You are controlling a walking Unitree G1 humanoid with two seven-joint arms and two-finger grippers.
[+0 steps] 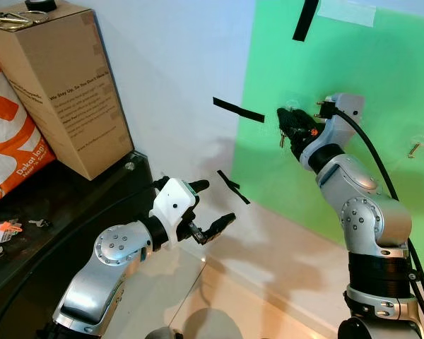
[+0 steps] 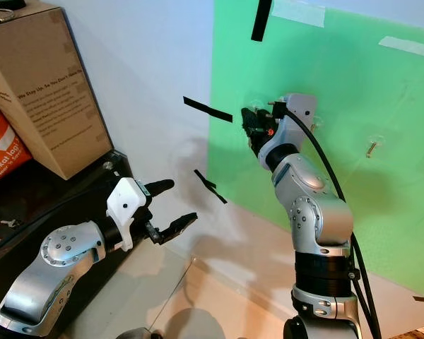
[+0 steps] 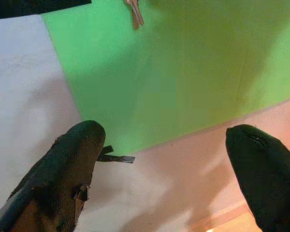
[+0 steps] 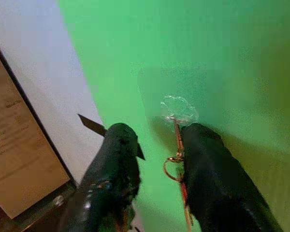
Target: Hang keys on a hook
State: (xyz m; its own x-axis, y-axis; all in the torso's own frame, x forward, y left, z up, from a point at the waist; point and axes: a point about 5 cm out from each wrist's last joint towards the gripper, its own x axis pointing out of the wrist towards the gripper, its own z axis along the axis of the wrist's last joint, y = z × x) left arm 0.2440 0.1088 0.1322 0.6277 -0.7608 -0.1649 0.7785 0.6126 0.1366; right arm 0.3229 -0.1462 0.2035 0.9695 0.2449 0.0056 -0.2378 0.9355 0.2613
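Keys on a small brass ring (image 4: 174, 162) hung from the clear plastic hook (image 4: 179, 110) on the green wall panel (image 1: 381, 63), between the right tool's (image 4: 159, 145) spread fingers. Left tool (image 1: 212, 205) hovered open. Brown cardboard box (image 1: 63, 85) read "We Stay Up".

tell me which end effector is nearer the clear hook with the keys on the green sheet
Right. The right end effector is up at the clear hook, its fingers either side of the hanging keys. The left end effector is low, away from the green sheet.
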